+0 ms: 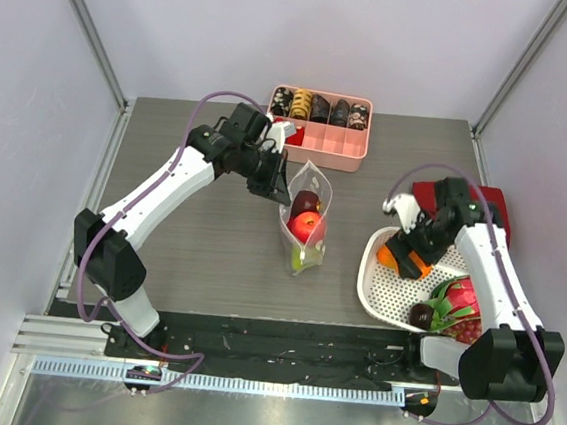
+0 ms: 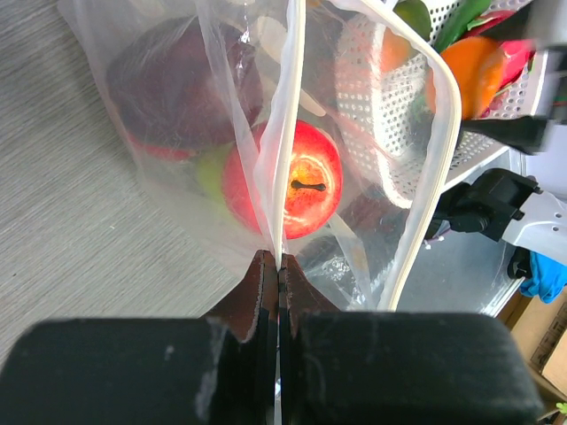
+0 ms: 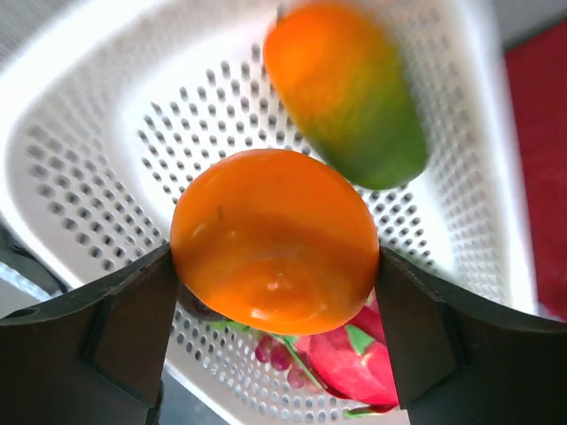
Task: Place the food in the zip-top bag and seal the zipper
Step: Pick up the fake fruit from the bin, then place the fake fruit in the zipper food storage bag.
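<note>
Item one, left gripper point(image 2: 279, 266): I am holding it pinched tight on one side of the zipper strip point(image 2: 285, 133) of the bag point(image 1: 312, 175), which is standing upright near the middle of the table point(image 1: 209, 256), mouth up and gaping. Contents of the bag: a red apple point(image 2: 297, 181), a dark fruit point(image 2: 177, 84) and something green low down, probably the pear point(image 2: 208, 173). Item two, right gripper point(image 3: 275, 266): I am holding it closed across an orange fruit point(image 3: 275, 235) in the white basket point(image 3: 106, 142) at the right, both fingers point(image 3: 133, 328) pressing its flanks, so I am counting it as gripped. Also in the basket: a green-and-orange fruit point(image 3: 350, 97) just behind, a pink dragon fruit point(image 1: 456, 297) and grapes point(image 1: 465, 330). Step in hand, as I judge it: carrying this orange fruit over to the bag. To do it well, I am planning to lift straight up clear of the basket wall before moving left, since the fruit is glossy and round and could squirt out of a two-point grip if knocked. I am aiming to come down over the wide part of the mouth, away from the pinched strip, and to let go low so the floppy bag is not tipping over. I am not meaning to move the left grip during the drop. The zipper strip is unsealed, and I am leaving it for last.
</note>
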Available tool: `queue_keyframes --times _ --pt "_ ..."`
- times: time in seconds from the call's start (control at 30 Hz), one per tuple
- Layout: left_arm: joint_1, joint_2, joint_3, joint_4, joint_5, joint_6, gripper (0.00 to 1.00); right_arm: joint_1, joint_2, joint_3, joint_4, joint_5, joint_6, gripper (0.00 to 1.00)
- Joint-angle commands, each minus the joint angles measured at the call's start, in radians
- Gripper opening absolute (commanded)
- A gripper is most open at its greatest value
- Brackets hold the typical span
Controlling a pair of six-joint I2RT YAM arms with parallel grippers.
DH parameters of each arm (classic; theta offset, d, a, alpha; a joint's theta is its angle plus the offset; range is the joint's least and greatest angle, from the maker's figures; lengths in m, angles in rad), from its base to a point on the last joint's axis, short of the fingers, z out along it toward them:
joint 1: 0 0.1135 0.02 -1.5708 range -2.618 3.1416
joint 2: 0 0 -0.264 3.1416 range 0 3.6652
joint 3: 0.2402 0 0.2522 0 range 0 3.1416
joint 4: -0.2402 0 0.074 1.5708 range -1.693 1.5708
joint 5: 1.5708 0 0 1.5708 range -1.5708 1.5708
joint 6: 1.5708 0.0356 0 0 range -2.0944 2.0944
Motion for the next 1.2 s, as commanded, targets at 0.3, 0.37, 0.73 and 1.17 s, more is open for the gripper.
queue_keyframes --times 0.3,0.37,0.73,1.17 --pt "-0.003 0.017 0.071 -0.014 0.033 0.009 0.0 0.27 0.039 0.602 0.466 -0.536 0.6 0.58" --pt "-0.003 0.016 0.071 -0.016 0.031 0.012 0.0 0.327 0.039 0.555 0.632 -0.534 0.666 0.59" --pt "-0.002 0.005 0.063 -0.013 0.059 0.008 0.0 0.553 0.124 0.365 0.775 -0.373 0.469 0.64" --pt "0.017 -0.007 0.051 -0.015 0.097 0.003 0.0 0.557 0.064 0.314 0.859 -0.155 0.485 1.0"
